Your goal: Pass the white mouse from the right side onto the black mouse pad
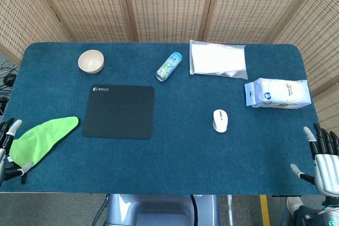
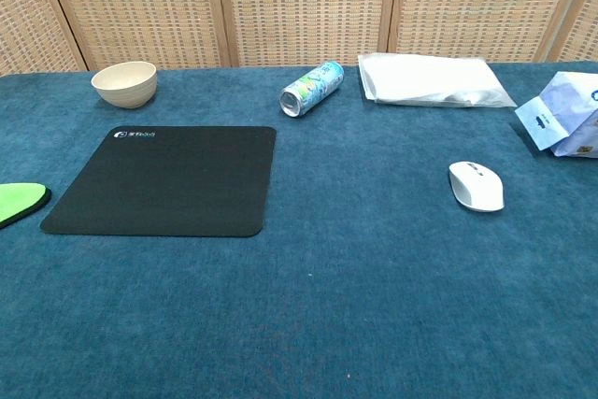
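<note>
While both hands idle, one white mouse awaits.

Bowl, can (lying down), clear bag, white pouch, green cloth

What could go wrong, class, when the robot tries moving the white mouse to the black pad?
1. The right hand sits open at the table edge, well off the white mouse; its smooth rounded shell might slip from the fingers.
2. The lying can is near the black mouse pad; a wide sweep could set it rolling.
</note>
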